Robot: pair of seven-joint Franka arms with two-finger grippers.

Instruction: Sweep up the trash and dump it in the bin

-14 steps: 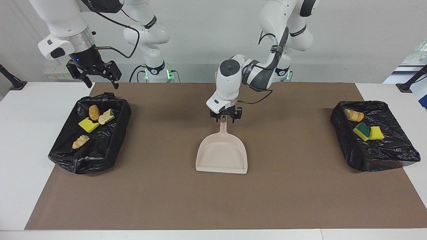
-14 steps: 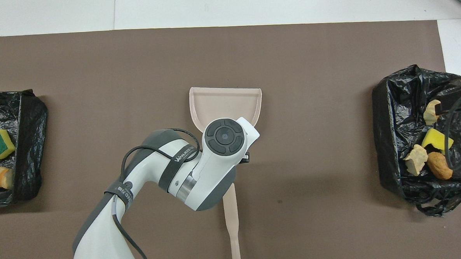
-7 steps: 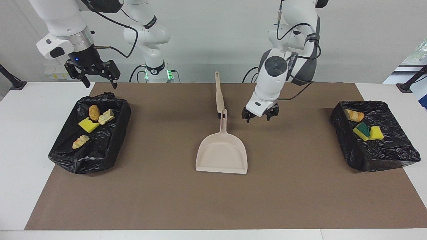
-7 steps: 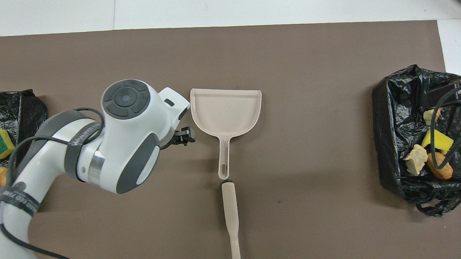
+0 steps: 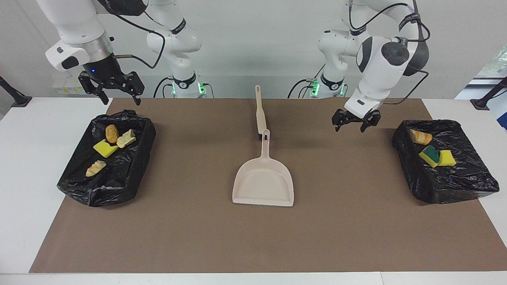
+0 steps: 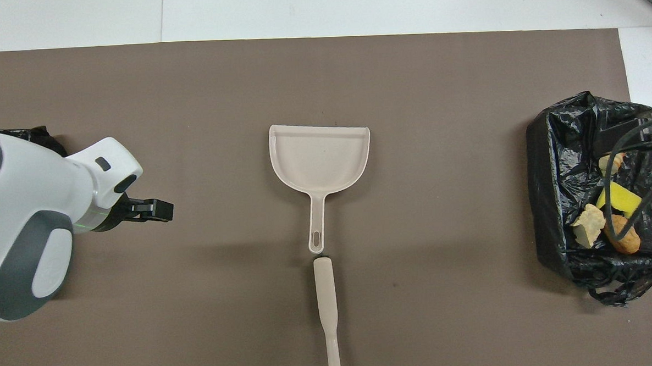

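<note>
Covering most of a white table (image 5: 23, 178): brown mat (image 5: 198, 237), plain white wall above. Beige dustpan (image 5: 263, 184) at mat centre, long axis running toward the robots, mouth facing away, handle nearest them. Brush handle (image 5: 259, 113) in line, just nearer the robots than the dustpan. Trash (image 5: 105, 148) in the bag-lined bin (image 5: 119, 186) toward the right arm's end; more trash (image 5: 433, 154) in a second bin (image 5: 447, 186) toward the left arm's end. Left gripper (image 5: 355, 122) over bare mat between dustpan and second bin, jaws apart, empty. Right gripper (image 5: 113, 89) above its bin's edge, jaws apart, empty.
</note>
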